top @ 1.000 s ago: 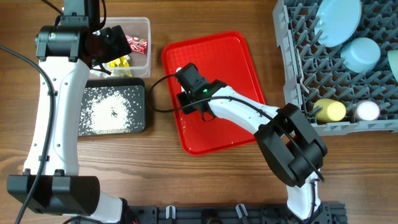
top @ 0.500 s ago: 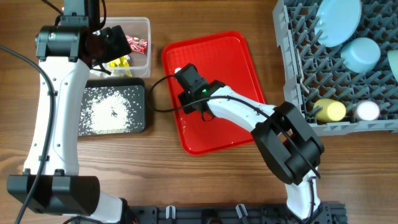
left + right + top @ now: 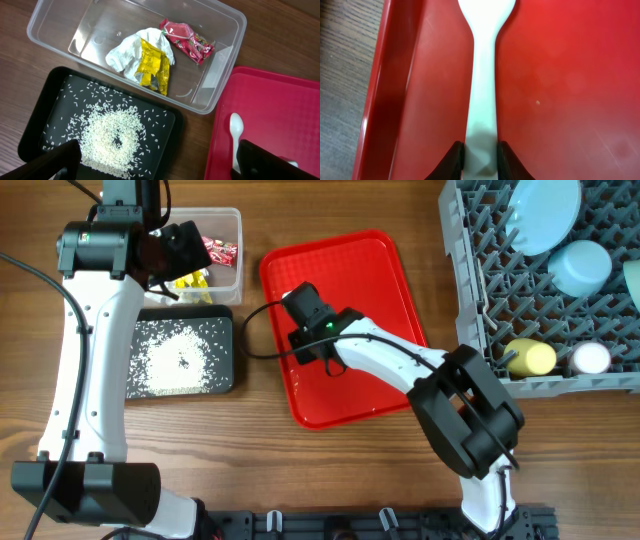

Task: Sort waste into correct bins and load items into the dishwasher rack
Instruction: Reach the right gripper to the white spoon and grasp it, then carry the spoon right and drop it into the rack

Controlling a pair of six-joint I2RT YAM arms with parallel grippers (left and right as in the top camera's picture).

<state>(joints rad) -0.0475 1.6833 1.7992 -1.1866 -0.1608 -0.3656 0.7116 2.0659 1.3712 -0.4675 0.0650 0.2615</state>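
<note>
The white plastic spoon [image 3: 484,75] is clamped by its handle between the fingers of the right gripper [image 3: 481,159], close beside the left rim of the red tray [image 3: 570,75]. The left gripper [image 3: 160,167] is spread wide apart above the clear tub, beyond the black tub [image 3: 35,125] where the rice grains [image 3: 115,137] are heaped. The yellow wrapper [image 3: 152,67], white napkin [image 3: 127,55] and red wrapper [image 3: 186,39] are gathered in the clear tub [image 3: 220,65], near the tabletop's far left corner.

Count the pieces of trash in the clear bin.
3: a white napkin, a yellow wrapper lying against it, and a red wrapper close beside them. Something small could be hidden under them.
</note>
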